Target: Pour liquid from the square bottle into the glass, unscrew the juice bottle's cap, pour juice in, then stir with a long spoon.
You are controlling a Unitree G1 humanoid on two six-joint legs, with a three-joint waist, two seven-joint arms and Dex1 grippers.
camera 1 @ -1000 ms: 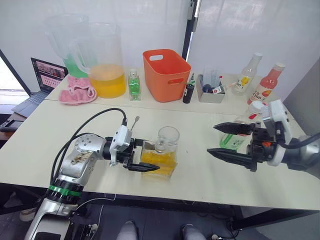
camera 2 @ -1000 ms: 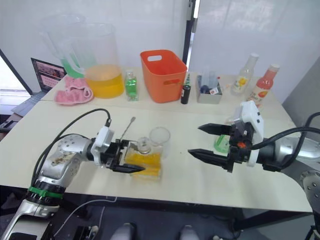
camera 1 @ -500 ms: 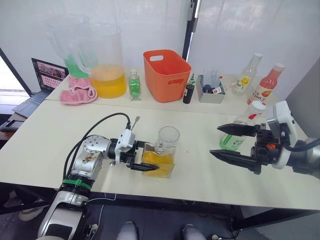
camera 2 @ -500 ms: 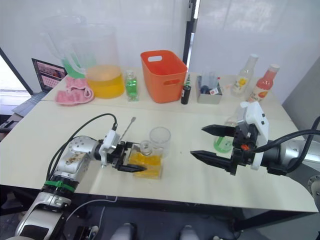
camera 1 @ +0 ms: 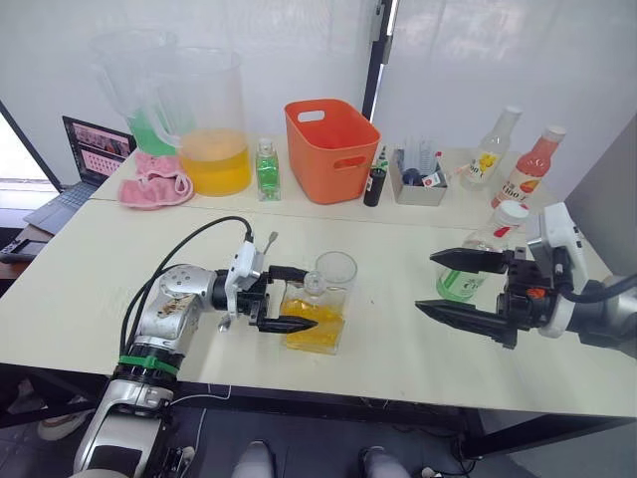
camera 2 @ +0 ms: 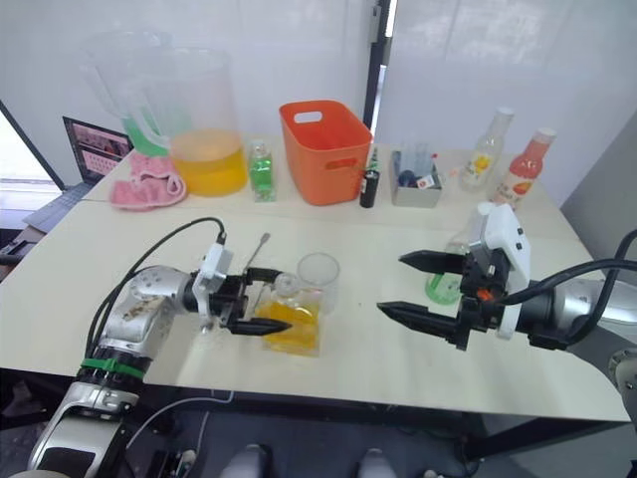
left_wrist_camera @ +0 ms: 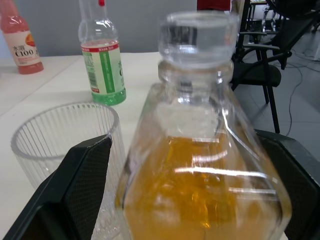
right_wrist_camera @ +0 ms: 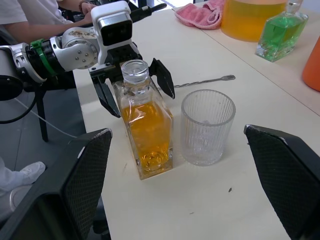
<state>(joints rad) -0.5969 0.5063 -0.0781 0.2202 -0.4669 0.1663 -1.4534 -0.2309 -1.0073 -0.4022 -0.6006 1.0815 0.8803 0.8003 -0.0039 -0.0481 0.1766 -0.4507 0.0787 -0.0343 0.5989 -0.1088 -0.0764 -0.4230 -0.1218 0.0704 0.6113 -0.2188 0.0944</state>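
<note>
Newly wider left end effector (camera 1: 296, 298) fingers around amber-filled square bottle (camera 1: 317, 317).

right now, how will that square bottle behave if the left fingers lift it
Probably heavy for its size: the square bottle is thick glass, half full of amber liquid. Smooth walls look slippery. The liquid may pour out if tipped.

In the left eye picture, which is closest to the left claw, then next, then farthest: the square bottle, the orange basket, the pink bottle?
1. Square bottle, between the left claw's open fingers.
2. Orange basket, behind it at the table's back.
3. Pink bottle, far back on the right.
</note>
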